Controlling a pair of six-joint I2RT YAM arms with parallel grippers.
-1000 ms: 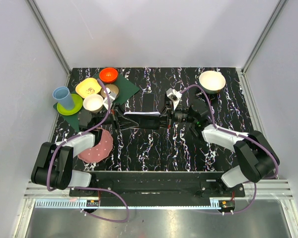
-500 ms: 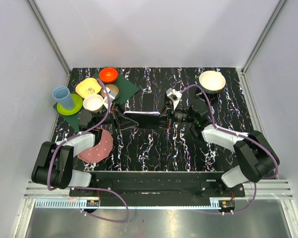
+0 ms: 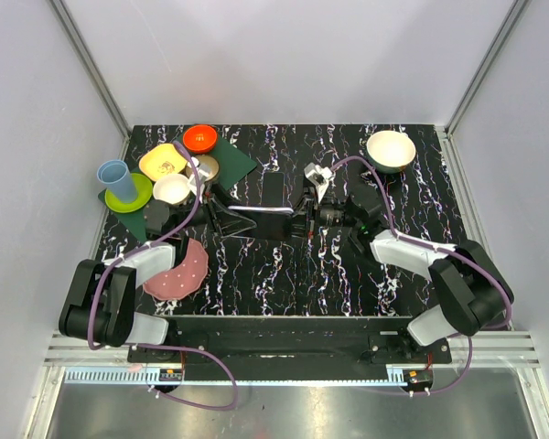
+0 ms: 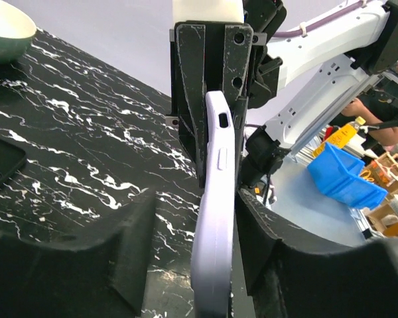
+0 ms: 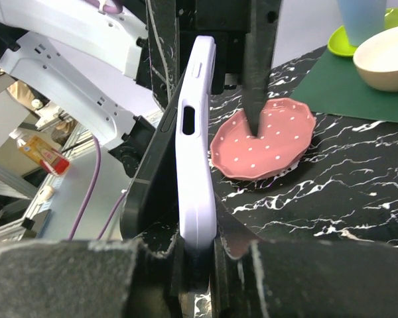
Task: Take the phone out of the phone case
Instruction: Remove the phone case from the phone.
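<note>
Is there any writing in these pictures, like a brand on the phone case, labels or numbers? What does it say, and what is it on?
No text can be read in any view.
phone case: plain lilac, no brand or lettering showing.
bottle beyond the table, right wrist view: red label, too blurred to read.
yellow plate, top view: a dark mark in its middle, too small to tell whether it is writing.

Left arm: reaches in from the left side and points to the right.
Left tool: fingers pinched on one end of the phone case.
Right arm: reaches in from the right side and points to the left.
Right tool: pinched on the other end.
Both tools: face each other.
</note>
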